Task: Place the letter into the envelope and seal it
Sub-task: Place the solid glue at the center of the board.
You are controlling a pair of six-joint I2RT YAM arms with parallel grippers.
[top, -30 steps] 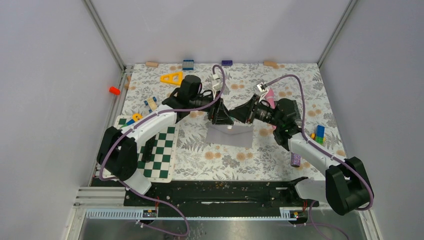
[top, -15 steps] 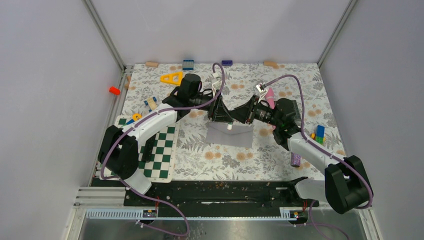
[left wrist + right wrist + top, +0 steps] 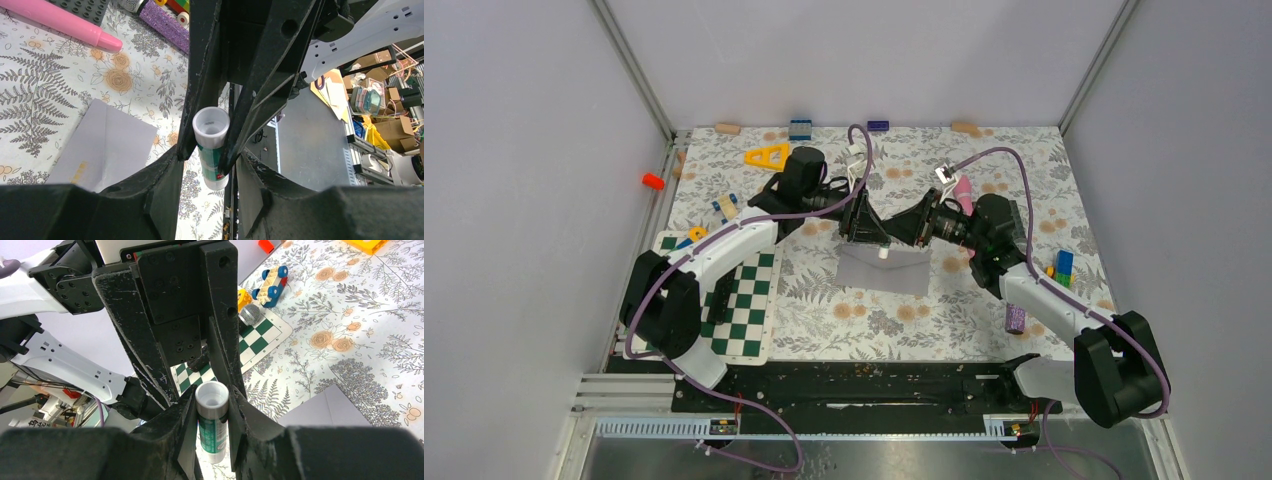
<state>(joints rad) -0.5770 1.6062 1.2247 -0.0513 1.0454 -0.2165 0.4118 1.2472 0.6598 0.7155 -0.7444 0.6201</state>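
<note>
sealing step: left gripper (image 3: 210, 167) is open around the glue stick (image 3: 881, 253), right gripper pinches it over the grey envelope (image 3: 112, 145) (letter unseen, probably inside). next: likely uncap it, then glue the flap.

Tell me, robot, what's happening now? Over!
Left gripper: open around glue stick; right gripper: shut on it. Envelope flat underneath, letter not visible. Pink marker nearby, off it.

Robot lab cell. Grey walls (image 3: 524, 200) on aluminium posts (image 3: 632, 70) box in the table (image 3: 944, 325). Beyond the left gripper (image 3: 209, 161), shelves (image 3: 361, 146) crammed with cardboard boxes (image 3: 387, 129).
</note>
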